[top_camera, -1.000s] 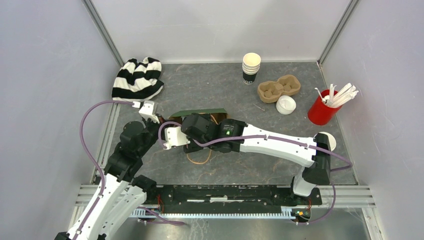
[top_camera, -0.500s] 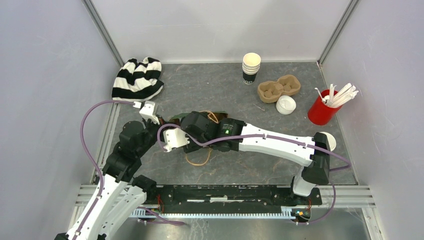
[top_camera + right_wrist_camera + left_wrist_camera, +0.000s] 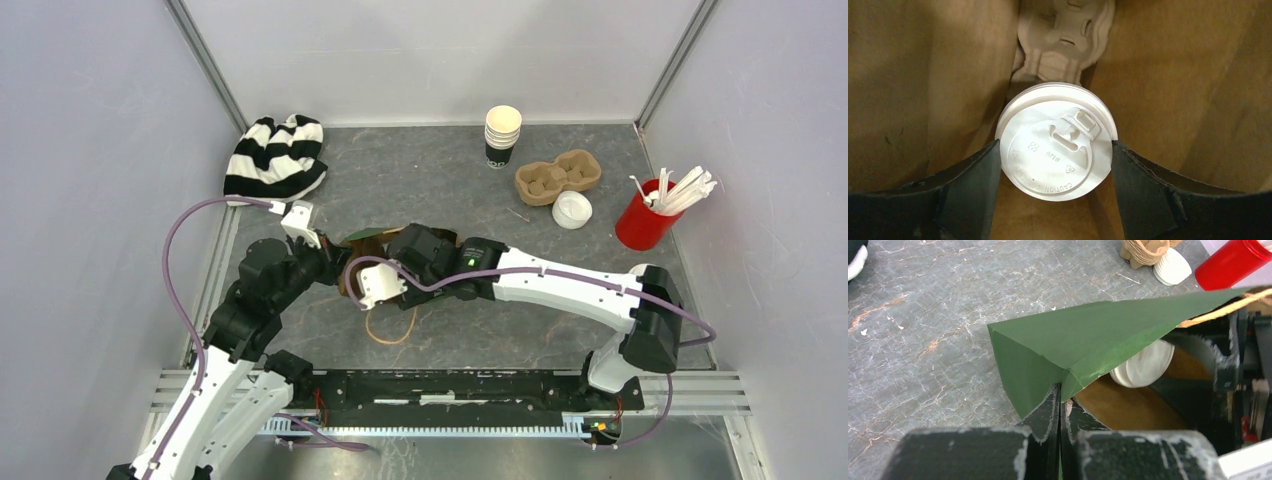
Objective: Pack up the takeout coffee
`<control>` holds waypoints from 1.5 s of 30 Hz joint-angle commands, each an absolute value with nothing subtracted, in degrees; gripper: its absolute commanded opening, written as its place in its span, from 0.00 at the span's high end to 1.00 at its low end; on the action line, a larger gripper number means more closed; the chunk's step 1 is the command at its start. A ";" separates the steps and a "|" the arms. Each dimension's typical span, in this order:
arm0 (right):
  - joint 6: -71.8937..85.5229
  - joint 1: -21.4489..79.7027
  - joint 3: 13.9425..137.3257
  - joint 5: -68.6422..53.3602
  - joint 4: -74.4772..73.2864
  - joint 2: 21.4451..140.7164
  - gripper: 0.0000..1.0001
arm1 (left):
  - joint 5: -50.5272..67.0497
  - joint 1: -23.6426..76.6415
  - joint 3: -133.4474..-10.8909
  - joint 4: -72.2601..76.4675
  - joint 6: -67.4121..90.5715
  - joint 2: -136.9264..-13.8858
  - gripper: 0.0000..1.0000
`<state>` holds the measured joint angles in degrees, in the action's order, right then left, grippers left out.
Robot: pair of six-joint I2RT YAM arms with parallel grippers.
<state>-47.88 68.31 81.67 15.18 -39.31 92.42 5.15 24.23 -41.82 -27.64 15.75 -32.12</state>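
Left gripper point(image 3: 1060, 402): pinched shut on rim of green paper bag point(image 3: 1073, 345)
Right gripper point(image 3: 1055, 152): inside bag, fingers clasping white-lidded paper cup point(image 3: 1057, 140)

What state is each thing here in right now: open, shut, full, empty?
bag: open, one edge pinched.
left gripper: shut on bag edge.
right gripper: inside bag, closed on cup.
cup: lid on, inside bag.
stacked cups: upright, no lids.
tray: on table, empty.
loose lid: on table, off any cup.
red cup: upright, full of stirrers.
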 commanded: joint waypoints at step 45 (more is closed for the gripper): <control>-56.09 58.19 81.34 4.33 -35.19 92.16 0.44 | 13.81 24.51 -44.04 -26.84 13.98 -34.63 0.98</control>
<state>-53.84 58.81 76.93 5.98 -32.86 91.66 12.38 24.23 -43.18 -27.77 15.73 -35.09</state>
